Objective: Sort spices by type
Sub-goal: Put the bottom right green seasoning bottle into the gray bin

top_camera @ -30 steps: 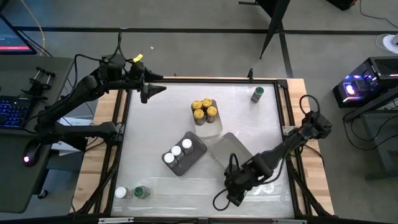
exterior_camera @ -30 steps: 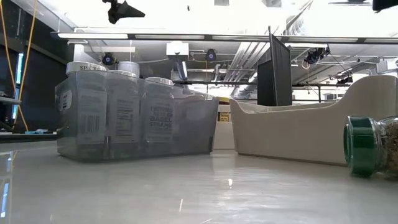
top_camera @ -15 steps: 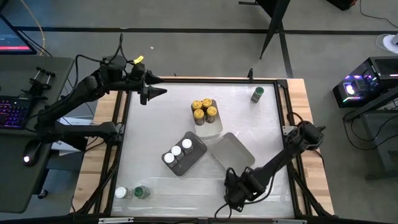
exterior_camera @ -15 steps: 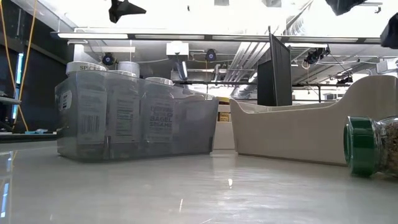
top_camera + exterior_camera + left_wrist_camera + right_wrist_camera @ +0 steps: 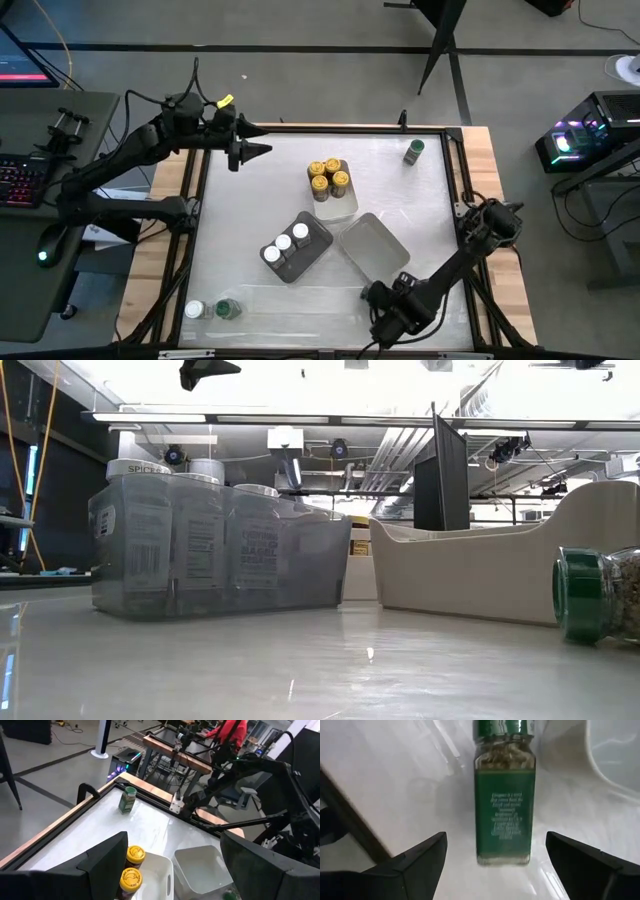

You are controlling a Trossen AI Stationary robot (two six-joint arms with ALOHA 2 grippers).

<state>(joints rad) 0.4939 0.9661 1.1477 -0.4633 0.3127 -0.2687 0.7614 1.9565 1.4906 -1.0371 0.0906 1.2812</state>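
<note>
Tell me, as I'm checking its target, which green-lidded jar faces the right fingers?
The jar on its side ahead of the open right fingers; the far-corner jar and near-corner jar are elsewhere.

The high view looks straight down from above and takes in the whole table [image 5: 330,290] with both arms, the left arm on the picture's left side. The low view sits at the height of the table top and looks level across it into the room; the grey tray [image 5: 220,550] and the white tray [image 5: 480,575] stand close before it. Both trays show also from above. The left wrist view looks forward and downward over the far corner of the table toward the room behind. The right wrist view is very near to the surface and faces a lying green-lidded jar [image 5: 504,795], which the low view shares at its right edge.
</note>
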